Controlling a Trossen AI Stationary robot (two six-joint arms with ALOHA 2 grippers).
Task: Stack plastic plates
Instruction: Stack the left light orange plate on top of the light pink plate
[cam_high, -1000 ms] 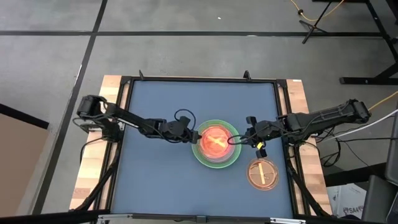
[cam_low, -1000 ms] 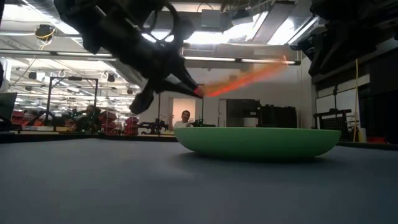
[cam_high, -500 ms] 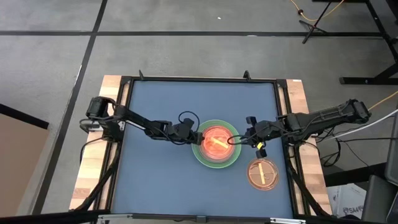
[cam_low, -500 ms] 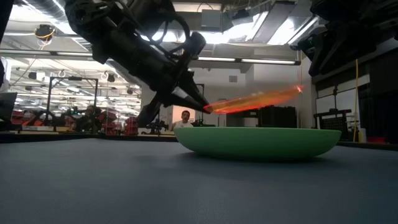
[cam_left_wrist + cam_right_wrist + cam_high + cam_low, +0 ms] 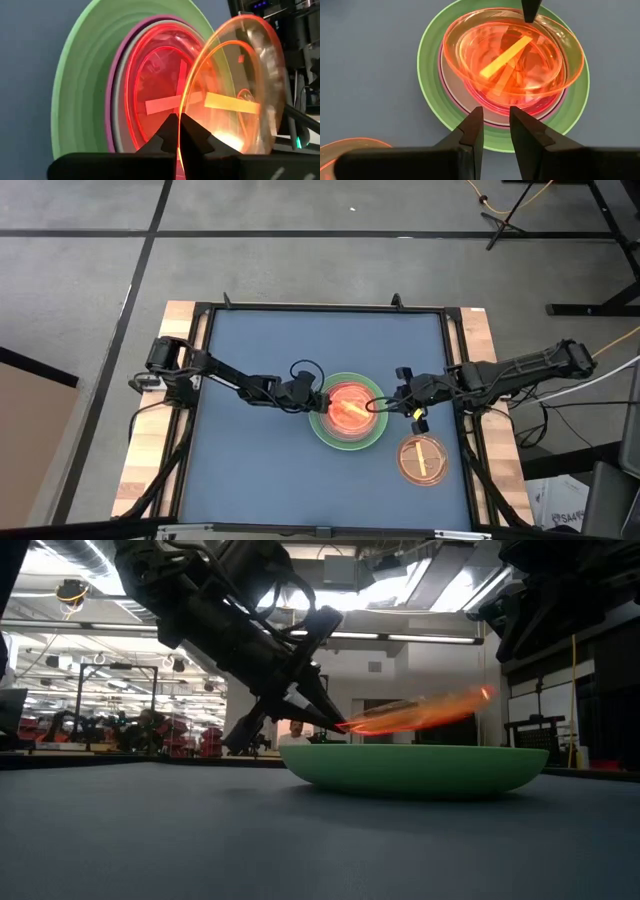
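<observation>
A stack stands mid-table: a large green plate (image 5: 347,412) at the bottom, then a magenta plate (image 5: 116,100), a pale blue-grey one (image 5: 454,91) and pink translucent plates (image 5: 150,85). My left gripper (image 5: 314,397) is shut on a translucent orange plate (image 5: 420,712) and holds it tilted over the stack. My right gripper (image 5: 494,125) is open and hovers at the green plate's right rim (image 5: 495,142). A second orange plate (image 5: 423,460) lies flat on the table near the right edge. My left gripper pinches the orange plate's rim (image 5: 184,112) on its left side between its two fingers (image 5: 167,131). It comes slanting down from the table's left. The plate is lifted over the stack and tilted, with its right edge (image 5: 483,693) higher than the held edge.
The blue table surface (image 5: 260,470) lies bare to the left of, in front of and behind the stack. The table's dark frame (image 5: 455,360) and wooden side strips bound it. My right arm (image 5: 510,375) reaches in from the right edge.
My left gripper has moved down and toward the stack, staying shut on the orange plate. The plate has sunk and tipped from a steep slant to a shallow one, close above the stack. My right gripper has kept still.
</observation>
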